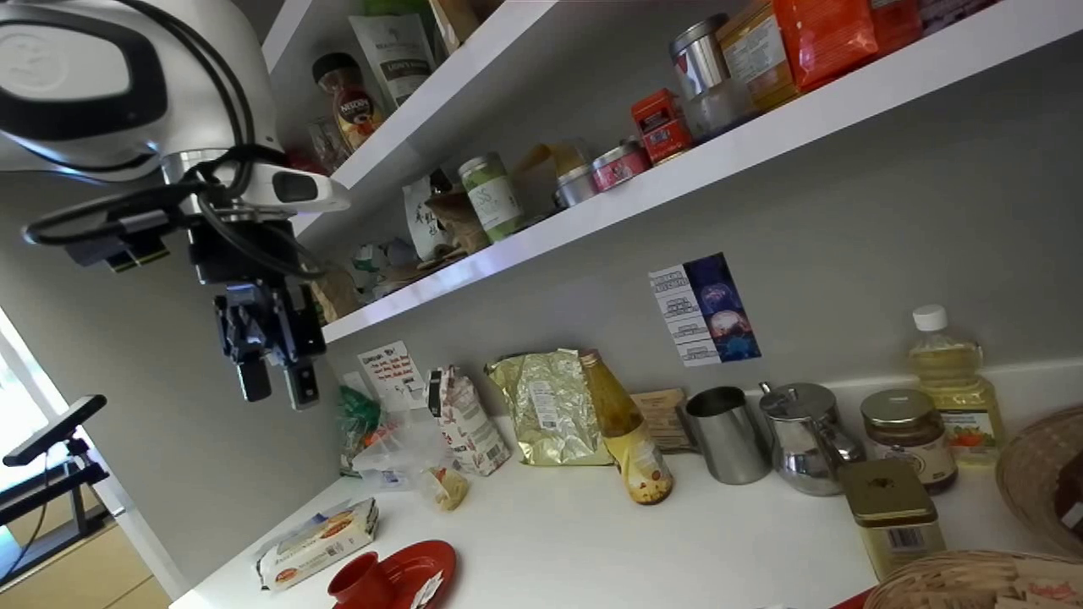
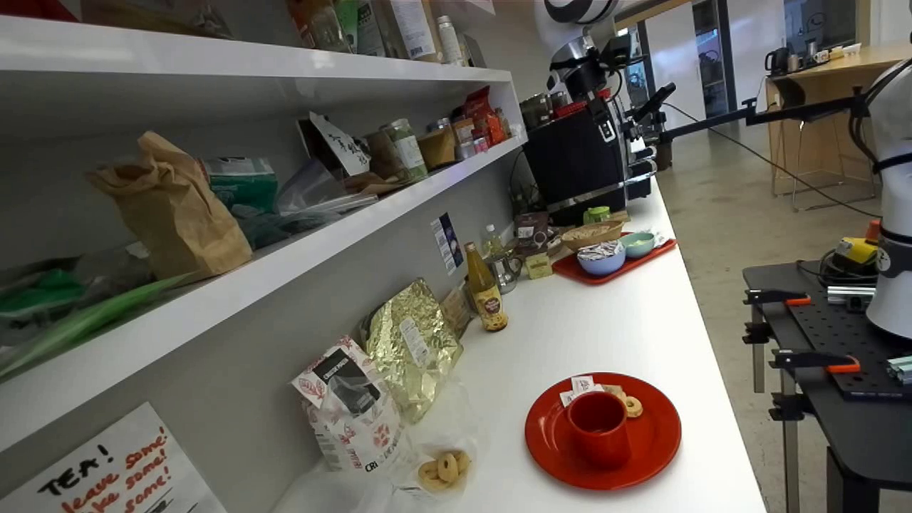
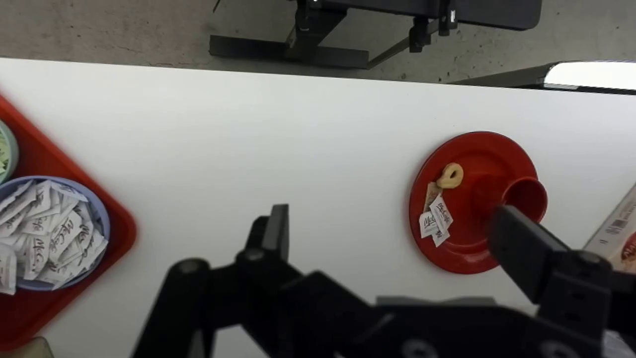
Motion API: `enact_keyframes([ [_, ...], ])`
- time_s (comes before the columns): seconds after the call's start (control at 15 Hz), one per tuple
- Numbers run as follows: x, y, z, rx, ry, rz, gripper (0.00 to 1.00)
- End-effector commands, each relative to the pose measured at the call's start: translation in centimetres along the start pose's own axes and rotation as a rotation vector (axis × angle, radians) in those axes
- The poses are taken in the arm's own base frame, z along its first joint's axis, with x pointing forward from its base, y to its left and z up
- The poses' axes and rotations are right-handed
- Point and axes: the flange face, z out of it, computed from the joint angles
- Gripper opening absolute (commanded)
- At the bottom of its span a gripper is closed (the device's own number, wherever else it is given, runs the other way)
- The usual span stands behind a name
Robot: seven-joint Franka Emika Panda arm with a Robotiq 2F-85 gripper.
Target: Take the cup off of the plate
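The red cup stands upright on the red plate, toward one side of it. The cup shows in both exterior views (image 1: 362,582) (image 2: 600,438) and at the right in the wrist view (image 3: 529,198). The plate is round, flat and glossy (image 1: 433,554) (image 2: 659,431) (image 3: 474,144). A ring-shaped biscuit (image 3: 451,175) and several paper packets (image 3: 436,219) lie on it beside the cup. My gripper (image 1: 278,389) is high above the counter, apart from cup and plate. In the wrist view (image 3: 392,223) its fingers are wide apart with nothing between them; one finger overlaps part of the plate and cup.
A white shelf (image 1: 626,186) with jars and packages runs along the wall. A tall yellow bottle (image 2: 486,288), a gold bag (image 2: 413,342) and a flour bag (image 2: 349,406) stand by the wall. A long packet (image 1: 317,545) lies near the plate. A red tray (image 3: 124,228) holds bowls.
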Motion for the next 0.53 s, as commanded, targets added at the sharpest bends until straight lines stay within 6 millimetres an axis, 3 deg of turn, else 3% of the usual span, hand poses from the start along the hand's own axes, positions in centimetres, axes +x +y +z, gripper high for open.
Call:
enact_keyframes([
  [0.0,0.0,0.0,0.0,0.0,-0.001,0.0,1.0],
  [0.27,1.3,-2.2,0.1,0.004,-0.006,0.0,1.0],
  [0.47,2.4,-4.9,0.5,-0.023,-0.016,-0.026,1.0],
])
